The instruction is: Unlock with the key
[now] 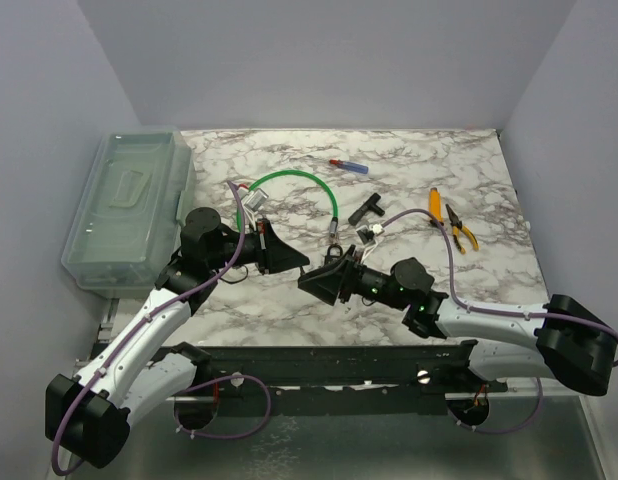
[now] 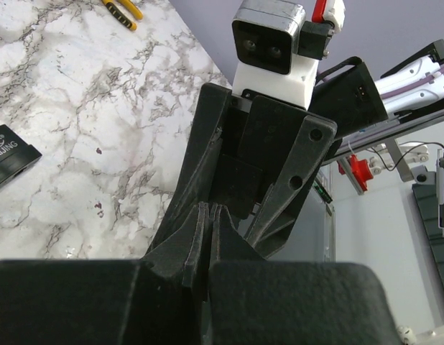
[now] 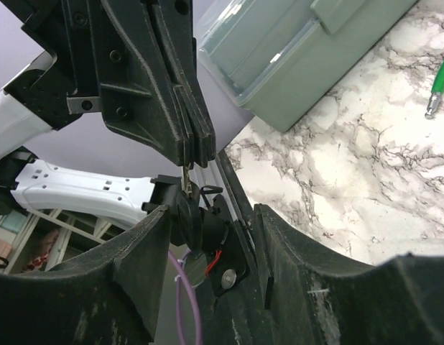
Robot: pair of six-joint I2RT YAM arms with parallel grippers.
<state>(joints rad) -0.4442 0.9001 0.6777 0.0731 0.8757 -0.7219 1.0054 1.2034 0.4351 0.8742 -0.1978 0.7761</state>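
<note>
one big marble tabletop holds it all. a see-through plastic box with a lid sits at its left edge. two white robot arms reach in from the front and meet near the middle. the left hand points right and the right hand points left, so their tips are almost nose to nose, well above the tabletop.

behind the hands a green cable lies in a curve. orange pliers lie well off to the right. a black t-shaped thing lies between the cable and the pliers. a small red and blue thing lies near the back. i cannot tell which thing is the lock.

the left hand's fingers are pressed tight together. in the right wrist view a thin bit of metal, the key, sticks down out of their tips, so the left hand is clamped on the key. the right hand's fingers stand apart, one on each side just below the key, and they hold nothing.
</note>
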